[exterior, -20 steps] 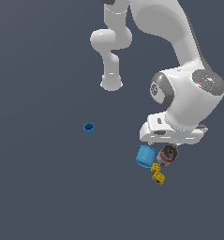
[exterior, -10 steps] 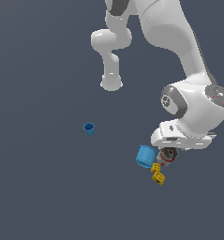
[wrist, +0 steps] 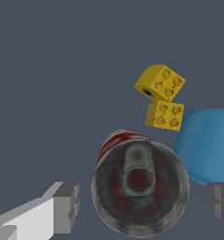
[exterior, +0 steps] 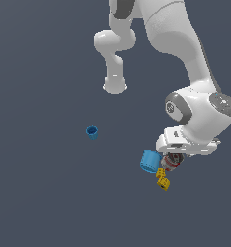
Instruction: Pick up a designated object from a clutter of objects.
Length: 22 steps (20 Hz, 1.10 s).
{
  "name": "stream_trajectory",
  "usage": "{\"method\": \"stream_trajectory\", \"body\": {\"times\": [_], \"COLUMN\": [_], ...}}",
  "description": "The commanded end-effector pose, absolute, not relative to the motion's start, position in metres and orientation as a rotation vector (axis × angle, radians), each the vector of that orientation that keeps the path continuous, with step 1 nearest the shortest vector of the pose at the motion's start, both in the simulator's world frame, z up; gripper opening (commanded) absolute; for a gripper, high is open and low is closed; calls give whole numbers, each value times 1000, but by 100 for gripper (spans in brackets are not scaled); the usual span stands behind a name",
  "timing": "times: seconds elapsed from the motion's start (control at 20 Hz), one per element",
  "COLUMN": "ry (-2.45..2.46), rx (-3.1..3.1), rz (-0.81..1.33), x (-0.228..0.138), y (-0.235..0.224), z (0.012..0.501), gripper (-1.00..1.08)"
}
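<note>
2 grey finger pads frame the shot, spread wide apart with nothing clamped, and the gripper sits right over its target. Dead centre between the jaws is the small cylindrical tin can with the red-and-white label and dark metallic ends, its dark end disc facing straight up the camera. That puts its long axis along the approach line, upright as far as I can judge, so a straight descent should bring a pad down each flank.

Careful, though: at 3 o'clock from the can in the wrist view the large light-blue plastic cup sits just beside it, possibly touching, right by the far pad. At 1 o'clock, a little further out, 2 yellow perforated blocks huddle together.

In the exterior view the can peeks out under the white arm, and well apart at 9 o'clock stands 1 tiny darker blue cup.
</note>
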<state>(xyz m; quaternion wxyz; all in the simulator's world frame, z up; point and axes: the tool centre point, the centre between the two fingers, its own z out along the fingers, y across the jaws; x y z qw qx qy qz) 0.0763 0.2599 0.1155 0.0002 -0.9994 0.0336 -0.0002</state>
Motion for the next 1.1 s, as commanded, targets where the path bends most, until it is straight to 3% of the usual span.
{"method": "stream_trajectory", "body": {"times": [0.0,0.5,0.55,1.05], "ry": [106,107,107,106], "rx": [-3140,-3140,-3140,-3133], "rz": [1,0,0,-22], "x": [76,77,77,81], "y": [260,261,261,263], "z": [102,77,77,87], "gripper": [100,100,-100,-100]}}
